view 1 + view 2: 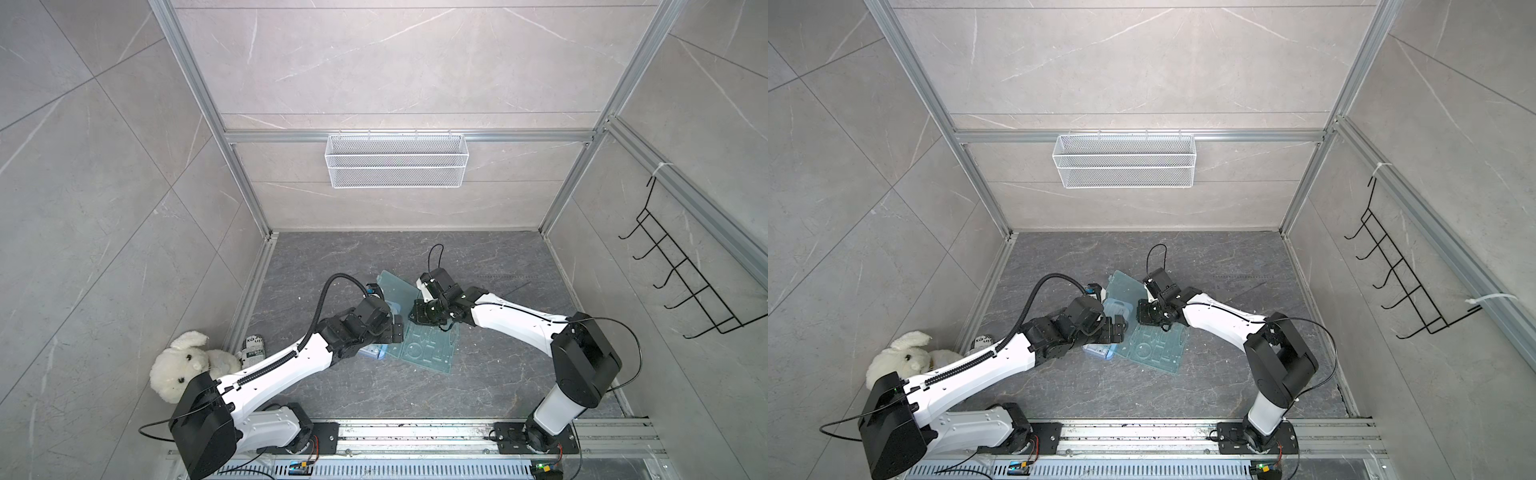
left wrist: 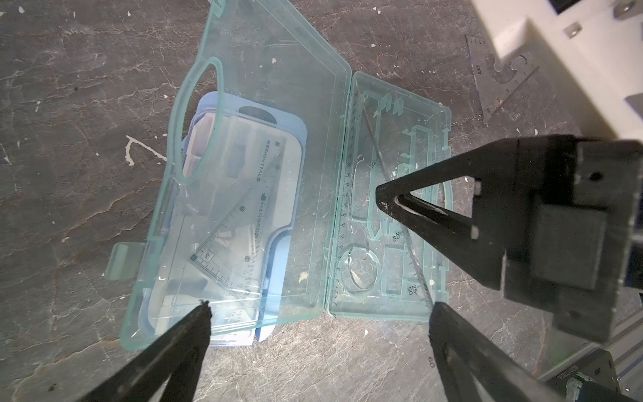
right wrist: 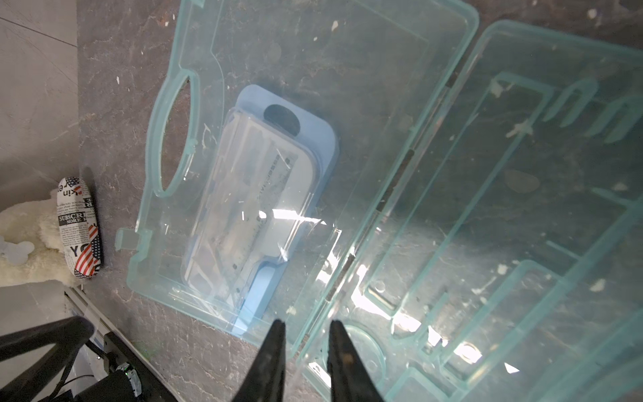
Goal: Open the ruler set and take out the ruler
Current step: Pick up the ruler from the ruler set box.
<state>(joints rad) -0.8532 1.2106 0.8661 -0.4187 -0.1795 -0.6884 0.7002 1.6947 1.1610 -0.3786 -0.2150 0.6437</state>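
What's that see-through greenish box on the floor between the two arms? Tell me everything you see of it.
The case is clear teal plastic, opened flat on the dark floor, its two halves joined by a hinge. One half has a handle loop and a latch tab; a blue tray of clear rulers shows through it. The other carries moulded holders. The right hand hovers at its hinge end; contact is unclear.
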